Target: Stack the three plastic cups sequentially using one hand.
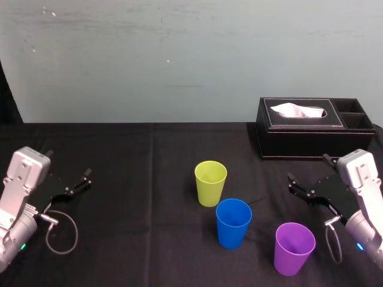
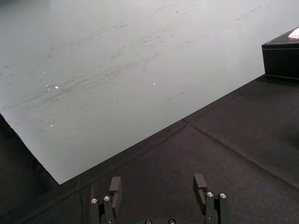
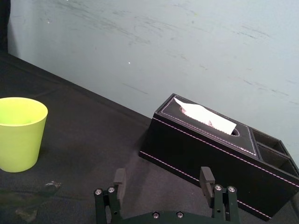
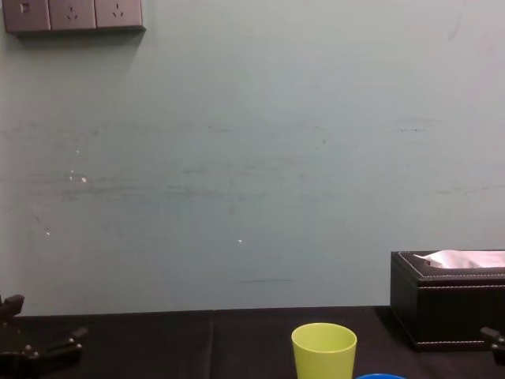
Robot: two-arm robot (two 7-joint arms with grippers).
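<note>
Yellow-green cup (image 1: 210,182), blue cup (image 1: 233,222), purple cup (image 1: 294,248) upright, apart; left end effector (image 2: 158,179), right end effector (image 3: 162,172) both splayed, empty.

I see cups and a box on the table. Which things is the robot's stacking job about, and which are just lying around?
Job: yellow-green cup, blue cup, purple cup; right gripper, open, nearest the cups.
Lying about: black tissue box; left gripper, open, far left, likely idle.

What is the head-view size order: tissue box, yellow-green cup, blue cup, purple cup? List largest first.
1. The black tissue box.
2. The purple cup, blue cup, yellow-green cup: near alike; nearness to the camera makes ranking unsure.
</note>
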